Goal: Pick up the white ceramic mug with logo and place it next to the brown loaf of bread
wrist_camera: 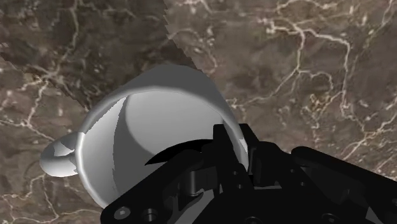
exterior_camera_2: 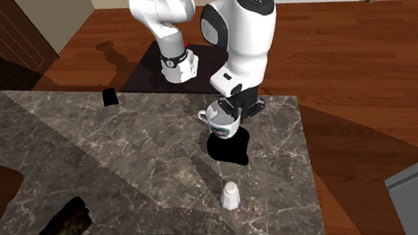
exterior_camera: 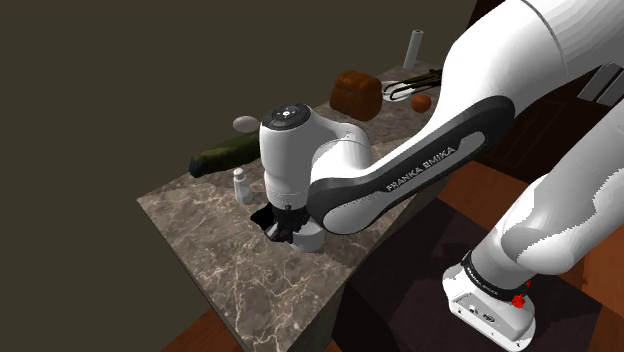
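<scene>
The claw (exterior_camera_2: 229,108) grips the white mug (exterior_camera_2: 221,123) by its rim (seemingly lifted off the desk (exterior_camera_2: 138,154)); the brown loaf (exterior_camera: 356,92) lies well apart, toward the shoulder view's upper right.

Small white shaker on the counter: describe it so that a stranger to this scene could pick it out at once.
Find the brown marble counter. Between the long dark-green vegetable and the white mug stands a small white shaker. Unlike the mug, it has no handle and narrows toward its top.
</scene>
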Controlling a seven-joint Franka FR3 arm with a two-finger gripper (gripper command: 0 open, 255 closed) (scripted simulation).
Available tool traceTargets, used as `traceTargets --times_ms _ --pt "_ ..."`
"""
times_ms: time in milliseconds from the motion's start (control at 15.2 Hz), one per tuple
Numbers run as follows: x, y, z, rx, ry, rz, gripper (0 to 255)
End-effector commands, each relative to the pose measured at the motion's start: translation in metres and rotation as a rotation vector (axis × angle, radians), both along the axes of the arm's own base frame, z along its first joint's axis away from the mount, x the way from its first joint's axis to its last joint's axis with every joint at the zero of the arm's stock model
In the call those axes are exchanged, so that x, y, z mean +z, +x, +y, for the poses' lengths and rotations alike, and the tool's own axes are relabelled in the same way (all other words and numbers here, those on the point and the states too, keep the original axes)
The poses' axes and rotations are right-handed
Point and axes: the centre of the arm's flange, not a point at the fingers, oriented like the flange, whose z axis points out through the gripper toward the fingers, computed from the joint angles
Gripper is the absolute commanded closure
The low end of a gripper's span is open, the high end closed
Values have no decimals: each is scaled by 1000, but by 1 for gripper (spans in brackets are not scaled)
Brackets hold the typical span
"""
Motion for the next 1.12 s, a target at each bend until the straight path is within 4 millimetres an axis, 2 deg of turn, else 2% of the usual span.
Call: traceTargets --times_ms 0,1056 --pt "0 0 0 0 0 0 255" --pt "84 0 0 0 0 0 255"
